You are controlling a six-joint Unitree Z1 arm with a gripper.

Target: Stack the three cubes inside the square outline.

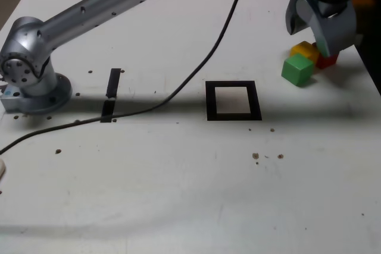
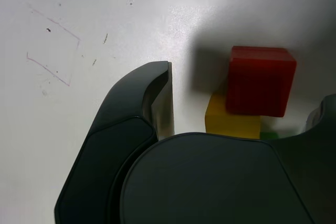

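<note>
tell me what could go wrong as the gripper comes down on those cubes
The green cube, yellow cube and red cube sit bunched together, so the open gripper may knock a neighbour while closing on one. They also lie near the table edge at the exterior view's right, so a nudge could push one off.

One dark gripper finger stands apart from the red cube, which touches the yellow cube; a sliver of green cube shows beside it on the white table.
</note>
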